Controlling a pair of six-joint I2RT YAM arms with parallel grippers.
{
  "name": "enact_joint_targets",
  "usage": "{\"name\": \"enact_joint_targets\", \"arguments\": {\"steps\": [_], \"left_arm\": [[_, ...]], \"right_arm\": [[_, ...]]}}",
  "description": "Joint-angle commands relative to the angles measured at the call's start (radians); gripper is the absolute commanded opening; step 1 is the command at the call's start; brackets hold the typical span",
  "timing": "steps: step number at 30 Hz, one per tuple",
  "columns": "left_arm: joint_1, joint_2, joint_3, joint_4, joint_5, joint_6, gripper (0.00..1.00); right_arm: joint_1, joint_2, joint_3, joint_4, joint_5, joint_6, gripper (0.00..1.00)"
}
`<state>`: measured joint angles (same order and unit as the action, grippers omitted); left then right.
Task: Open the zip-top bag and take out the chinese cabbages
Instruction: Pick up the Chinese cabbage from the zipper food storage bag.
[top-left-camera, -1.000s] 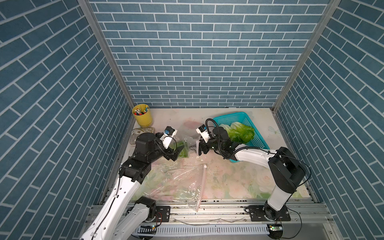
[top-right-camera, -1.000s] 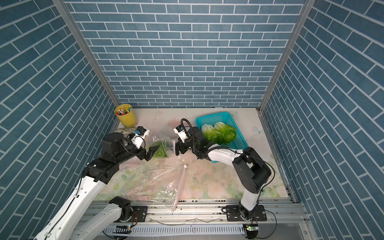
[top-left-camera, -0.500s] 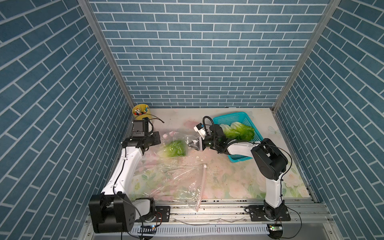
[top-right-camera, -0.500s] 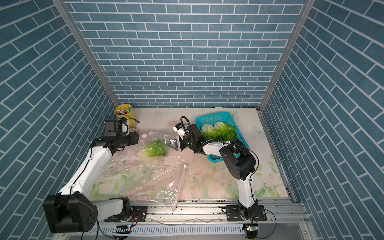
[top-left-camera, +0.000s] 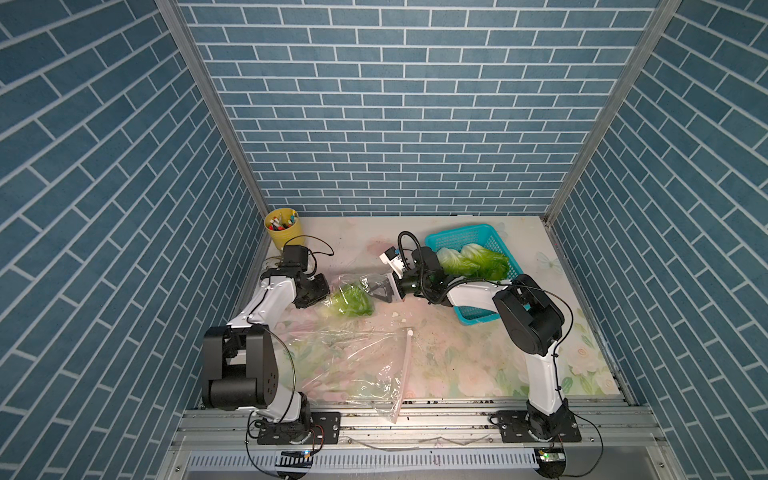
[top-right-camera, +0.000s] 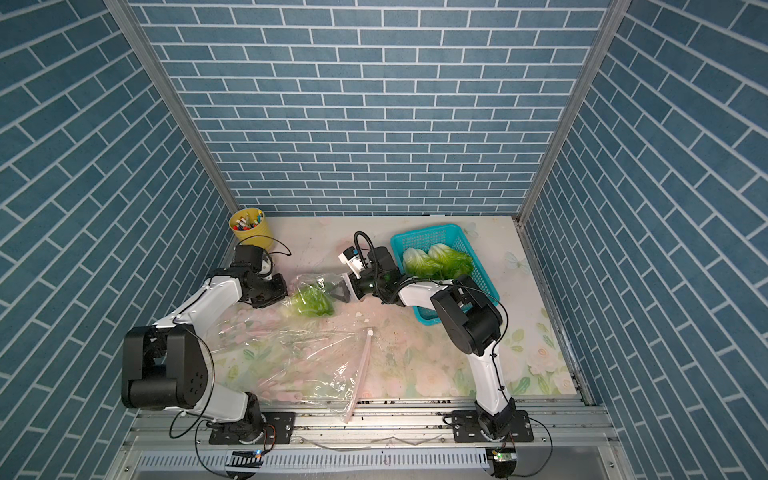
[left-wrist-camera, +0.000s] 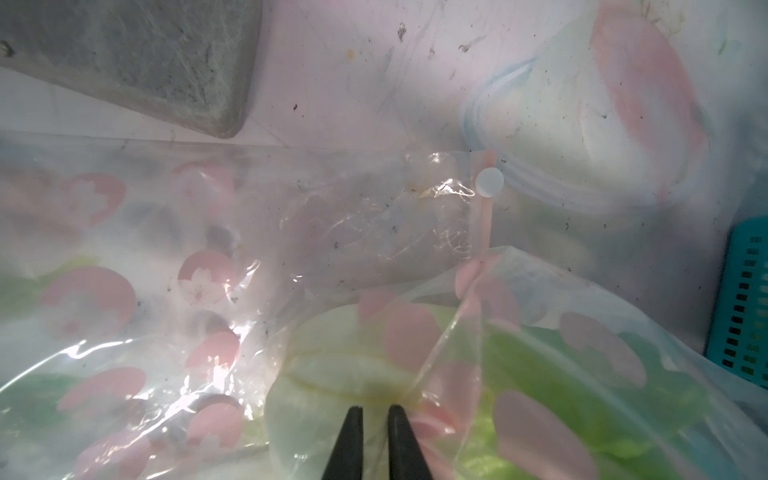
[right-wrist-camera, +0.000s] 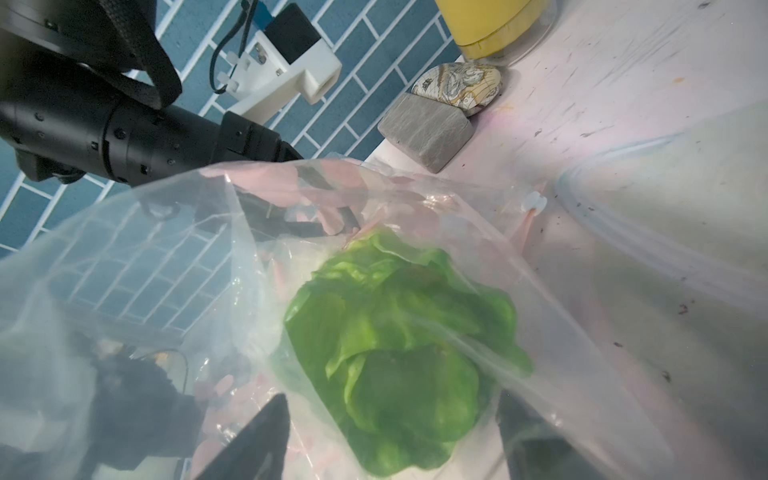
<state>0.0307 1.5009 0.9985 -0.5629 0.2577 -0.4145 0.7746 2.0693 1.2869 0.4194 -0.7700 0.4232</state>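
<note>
Left gripper (left-wrist-camera: 375, 411) closed onto zip-top bag (top-left-camera: 353, 361) edge; right gripper (top-left-camera: 377, 291) apart, beside bagged cabbage (right-wrist-camera: 399, 353).

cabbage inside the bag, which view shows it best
The right wrist view: the cabbage sits large and central, leaves crisp through the clear zip-top bag. The left wrist view gives its blurred pale base and green leaves; both top views show it small.

Floral table (top-left-camera: 478, 365) carries zip-top bag (top-left-camera: 353, 361), teal basket (top-left-camera: 457, 233), yellow cup (top-left-camera: 284, 235).
</note>
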Motion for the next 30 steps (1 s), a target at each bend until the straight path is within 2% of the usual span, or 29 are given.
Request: {"name": "enact_joint_targets", "arguments": {"steps": [1,8,14,26,30], "left_arm": [[0.004,-0.021,-0.032,0.010,0.005,-0.029,0.12],[0.004,-0.034,-0.083,0.035,0.011,-0.042,0.07],[0.003,-0.033,-0.093,0.047,0.018,-0.050,0.05],[0.003,-0.030,-0.093,0.046,0.023,-0.047,0.04],[0.002,-0.028,-0.093,0.049,0.026,-0.045,0.03]], "right_arm": [[0.023,0.039,0.023,-0.027,-0.046,0.017,0.84],[0.071,0.051,0.036,-0.040,-0.041,-0.009,0.99],[0.087,0.072,0.081,-0.066,-0.037,-0.009,0.98],[0.094,0.106,0.153,-0.085,-0.051,0.005,0.83],[0.095,0.097,0.140,-0.056,-0.051,0.008,0.85]]}}
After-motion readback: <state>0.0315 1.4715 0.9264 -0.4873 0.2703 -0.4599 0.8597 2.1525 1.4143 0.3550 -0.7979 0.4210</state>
